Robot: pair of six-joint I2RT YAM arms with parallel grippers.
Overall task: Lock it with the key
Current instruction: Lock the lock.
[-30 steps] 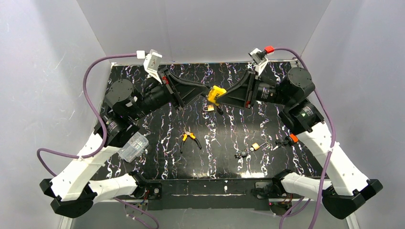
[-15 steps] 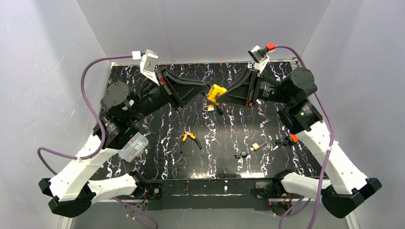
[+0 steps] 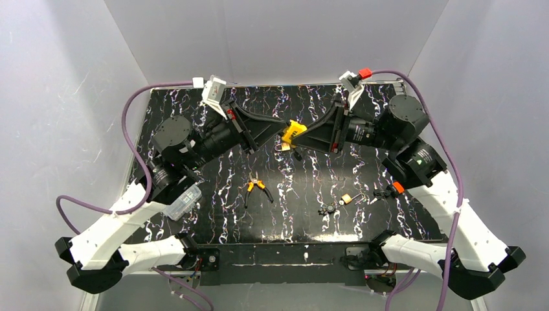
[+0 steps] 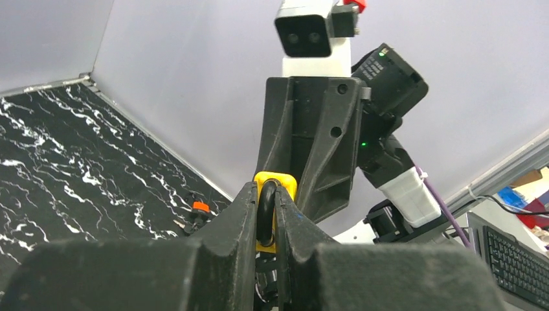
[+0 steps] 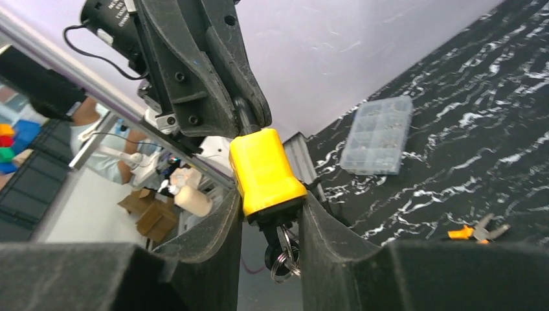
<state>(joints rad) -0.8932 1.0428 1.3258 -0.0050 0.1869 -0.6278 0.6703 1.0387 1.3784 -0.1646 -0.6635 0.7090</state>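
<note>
Black marbled table (image 3: 311,188) lies below the work. The task's thing is held in the air above the far middle of the table, between the two arms.

Left gripper (image 4: 267,194): fingers almost fully closed, clamped on the dark shackle (image 4: 266,214).

Right gripper (image 5: 268,204): jaws part-way open, pressed against the two flat sides of the yellow padlock (image 5: 264,170) body.

Padlock: judged rigid, compact and moderately heavy. The smooth yellow jacket may slip under a twisting load. Take hold on the flat sides, well up the body, leaving the underside free.

Shackle: stiff, thin metal. Hold it across the bow and close to the body, so that it can be pressed home.

Key (image 5: 280,249): appears seated in the keyway on the underside, with its ring hanging free below the right fingers. It is small and light. Take it by the head, not by the ring, which would only swing.
</note>
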